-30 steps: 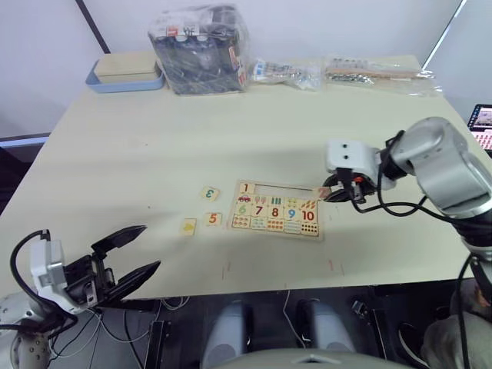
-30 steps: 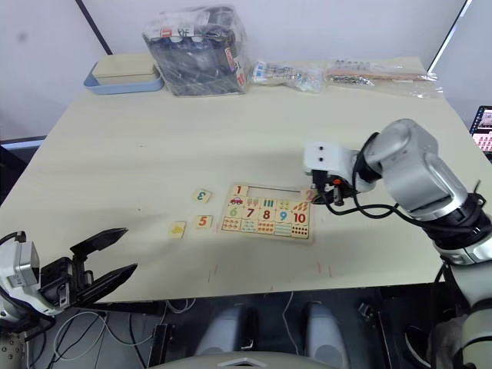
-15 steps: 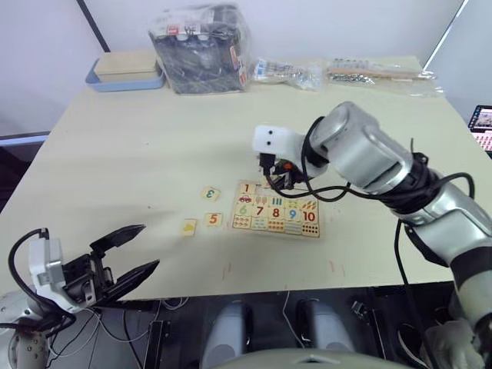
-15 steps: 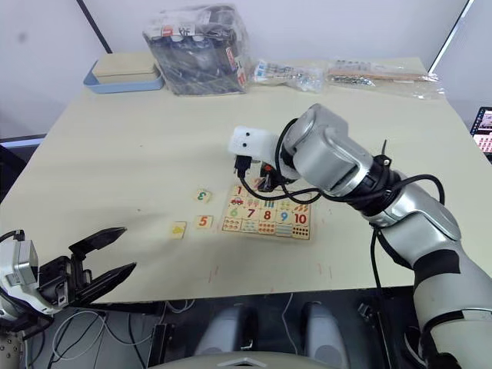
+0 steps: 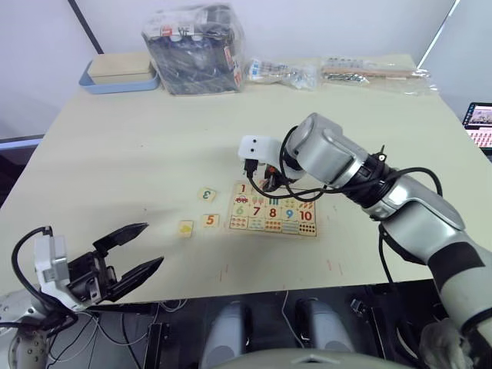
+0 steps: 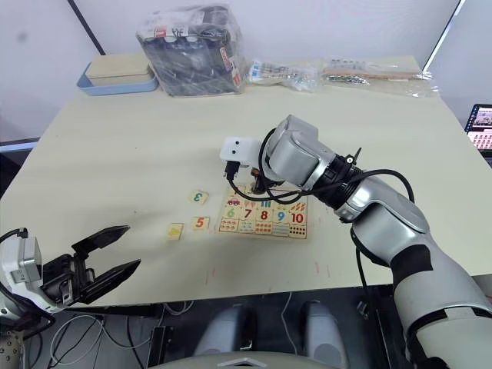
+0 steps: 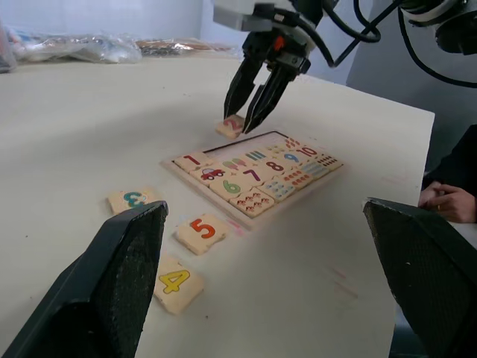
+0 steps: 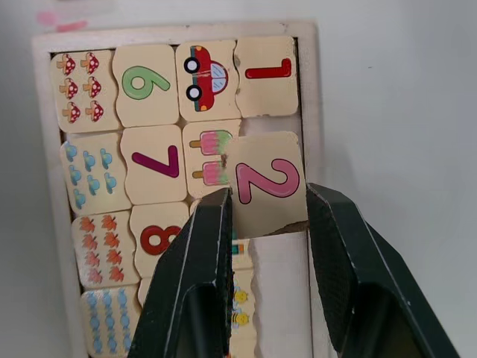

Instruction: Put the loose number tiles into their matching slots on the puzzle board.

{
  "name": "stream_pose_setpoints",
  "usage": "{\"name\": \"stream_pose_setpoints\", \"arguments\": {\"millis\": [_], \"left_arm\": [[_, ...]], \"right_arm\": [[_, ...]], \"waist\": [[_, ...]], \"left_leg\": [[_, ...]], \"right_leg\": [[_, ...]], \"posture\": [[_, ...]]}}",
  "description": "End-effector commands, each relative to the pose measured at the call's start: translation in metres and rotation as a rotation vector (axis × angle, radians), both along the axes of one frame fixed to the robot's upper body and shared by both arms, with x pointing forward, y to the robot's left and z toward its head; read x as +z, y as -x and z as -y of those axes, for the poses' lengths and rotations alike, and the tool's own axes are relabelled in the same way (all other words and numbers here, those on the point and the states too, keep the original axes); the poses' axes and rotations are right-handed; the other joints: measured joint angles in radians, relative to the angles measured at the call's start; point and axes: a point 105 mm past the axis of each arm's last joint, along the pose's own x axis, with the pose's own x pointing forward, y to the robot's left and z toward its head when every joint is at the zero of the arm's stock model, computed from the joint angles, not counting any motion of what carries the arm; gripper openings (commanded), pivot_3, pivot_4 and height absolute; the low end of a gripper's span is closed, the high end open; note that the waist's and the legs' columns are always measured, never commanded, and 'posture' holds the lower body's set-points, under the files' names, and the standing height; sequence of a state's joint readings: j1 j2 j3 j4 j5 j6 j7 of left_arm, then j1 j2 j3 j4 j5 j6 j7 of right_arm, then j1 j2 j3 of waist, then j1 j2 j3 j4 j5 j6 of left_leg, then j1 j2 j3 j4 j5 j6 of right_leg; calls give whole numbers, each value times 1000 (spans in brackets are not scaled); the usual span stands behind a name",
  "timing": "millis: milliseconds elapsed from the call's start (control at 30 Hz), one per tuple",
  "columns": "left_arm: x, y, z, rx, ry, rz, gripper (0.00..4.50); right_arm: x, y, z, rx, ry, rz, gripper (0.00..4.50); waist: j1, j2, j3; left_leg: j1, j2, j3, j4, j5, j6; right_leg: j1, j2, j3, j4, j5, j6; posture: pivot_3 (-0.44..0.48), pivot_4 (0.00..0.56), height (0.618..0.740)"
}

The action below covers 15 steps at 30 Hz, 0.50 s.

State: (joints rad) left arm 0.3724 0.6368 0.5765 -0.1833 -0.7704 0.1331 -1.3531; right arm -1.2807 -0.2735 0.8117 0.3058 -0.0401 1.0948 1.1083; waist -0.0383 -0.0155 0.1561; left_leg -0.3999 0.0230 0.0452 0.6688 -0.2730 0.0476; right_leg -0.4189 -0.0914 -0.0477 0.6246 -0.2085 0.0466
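The puzzle board (image 5: 315,232) lies mid-table, most of its tiles seated. Its top row holds the 1 tile (image 8: 266,75), with empty slots (image 8: 279,276) beside it. My right gripper (image 8: 268,198) is shut on the pink 2 tile (image 8: 267,181), held just above the slot next to the 1. Left of the board three loose number tiles lie flat: a green 3 (image 5: 206,194), an orange 5 (image 5: 211,220) and a yellow 4 (image 5: 185,227). My left gripper (image 5: 150,246) hangs open and empty over the table's near left part, well clear of the tiles.
Along the far edge stand a blue-rimmed box (image 5: 119,73), a plastic-wrapped dark bundle (image 5: 198,48) and clear bags (image 5: 369,71). A screen (image 5: 478,123) shows at the far right. A person's hand (image 7: 447,201) rests beyond the table's right side.
My right gripper has carried the 2 tile from the board's right end leftwards along the top row to beside the 1. The left gripper has stayed put.
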Motion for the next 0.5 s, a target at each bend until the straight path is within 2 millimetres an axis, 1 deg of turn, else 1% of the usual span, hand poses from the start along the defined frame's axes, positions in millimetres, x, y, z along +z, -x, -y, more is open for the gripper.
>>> {"name": "stream_pose_setpoints", "arguments": {"millis": [33, 233, 500], "left_arm": [[6, 1, 5, -17, 6, 18, 4500], [8, 1, 7, -17, 5, 16, 4500], [8, 2, 9, -13, -4, 7, 4500]], "right_arm": [[13, -4, -8, 25, -7, 52, 899], [8, -9, -12, 24, 5, 54, 899], [3, -10, -17, 29, 8, 47, 899]], "waist": [[-1, 0, 0], [-2, 2, 1], [-3, 3, 2]], "left_leg": [[0, 0, 0, 0, 0, 0], [0, 1, 0, 0, 0, 0], [0, 1, 0, 0, 0, 0]], "right_leg": [[0, 0, 0, 0, 0, 0], [0, 1, 0, 0, 0, 0], [0, 2, 0, 0, 0, 0]], "posture": [[0, 150, 740], [0, 150, 740], [0, 150, 740]]}}
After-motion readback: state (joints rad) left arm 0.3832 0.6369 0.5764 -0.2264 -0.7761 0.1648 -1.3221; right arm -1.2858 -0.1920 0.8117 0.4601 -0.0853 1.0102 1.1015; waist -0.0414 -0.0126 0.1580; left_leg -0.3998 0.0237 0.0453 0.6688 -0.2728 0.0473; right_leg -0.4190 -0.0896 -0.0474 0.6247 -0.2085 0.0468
